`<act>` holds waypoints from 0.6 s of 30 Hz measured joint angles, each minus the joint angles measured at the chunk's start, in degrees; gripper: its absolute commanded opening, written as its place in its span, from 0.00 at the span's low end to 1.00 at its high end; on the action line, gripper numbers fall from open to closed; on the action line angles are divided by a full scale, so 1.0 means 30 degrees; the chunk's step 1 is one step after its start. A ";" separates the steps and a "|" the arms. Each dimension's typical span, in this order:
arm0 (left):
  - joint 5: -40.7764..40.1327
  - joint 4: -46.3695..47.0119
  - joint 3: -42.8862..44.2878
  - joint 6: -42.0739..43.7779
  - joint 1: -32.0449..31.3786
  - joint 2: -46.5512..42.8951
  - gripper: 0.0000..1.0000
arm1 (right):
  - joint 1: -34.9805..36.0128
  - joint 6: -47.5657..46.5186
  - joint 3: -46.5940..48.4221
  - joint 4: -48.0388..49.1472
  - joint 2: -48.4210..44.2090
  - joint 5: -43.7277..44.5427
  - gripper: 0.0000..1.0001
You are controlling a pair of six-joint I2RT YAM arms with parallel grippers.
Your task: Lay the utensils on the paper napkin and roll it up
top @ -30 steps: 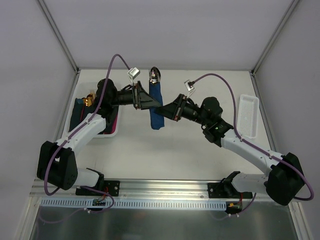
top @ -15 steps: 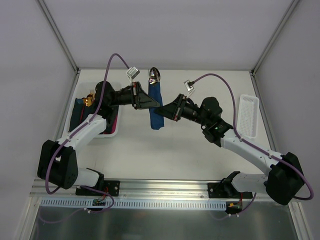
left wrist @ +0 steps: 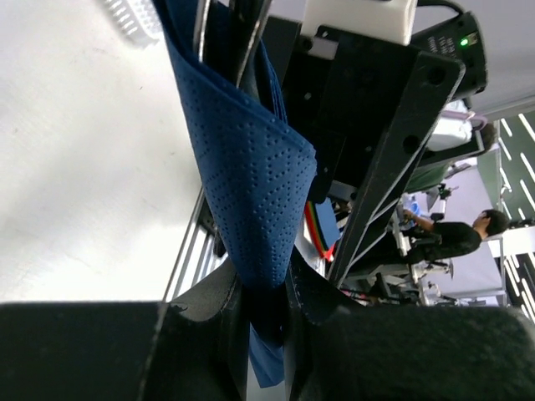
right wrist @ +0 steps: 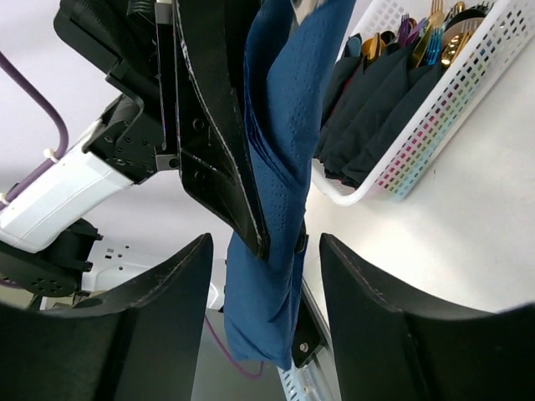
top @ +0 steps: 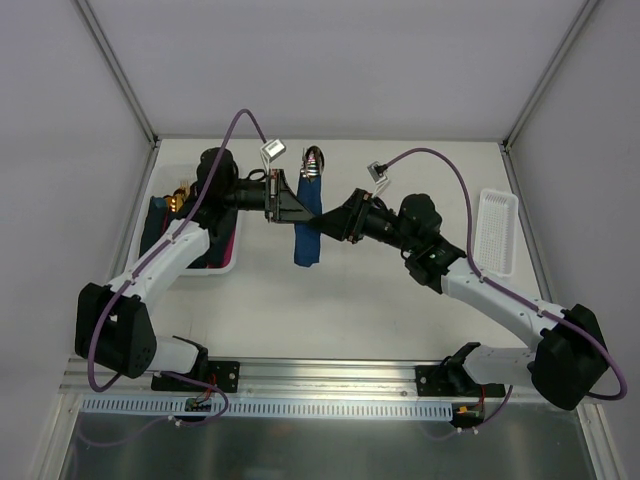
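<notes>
The paper napkin (top: 307, 232) is a dark navy roll that stands nearly lengthwise at mid-table. The shiny heads of the utensils (top: 313, 160) stick out of its far end. My left gripper (top: 300, 205) is shut across the roll's middle. In the left wrist view the dotted blue napkin (left wrist: 251, 167) is pinched between the left gripper's (left wrist: 266, 294) black fingers. My right gripper (top: 335, 222) sits just right of the roll, open. In the right wrist view the right gripper (right wrist: 266, 246) straddles the napkin (right wrist: 280, 192) without touching it.
A white basket (top: 232, 262) at the left holds several dark blue rolls (top: 160, 225) with gold cutlery heads (top: 178, 197); it also shows in the right wrist view as the basket (right wrist: 435, 117). A long white perforated tray (top: 497, 232) lies at the right table edge.
The left gripper closed on the roll. The right gripper, shut on it before, has opened and let go. The roll has shifted slightly left and tilted.
</notes>
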 measured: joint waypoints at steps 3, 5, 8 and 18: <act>0.0211 -0.2361 0.0510 0.1916 0.0321 -0.0015 0.00 | -0.0036 -0.0197 0.0000 -0.0321 -0.0007 0.0189 0.70; 0.0284 -0.3934 0.0845 0.3133 0.0729 -0.0015 0.00 | -0.0109 -0.0328 0.0000 -0.0561 -0.0022 0.0219 0.72; 0.0270 -0.6470 0.1472 0.5268 0.1654 -0.0015 0.00 | -0.0342 -0.0481 -0.0007 -0.1042 -0.0153 0.0328 0.75; 0.0044 -1.6830 0.5931 1.4047 0.7257 0.1268 0.00 | -0.1173 -0.1035 -0.0291 -0.2310 -0.1071 0.0335 0.77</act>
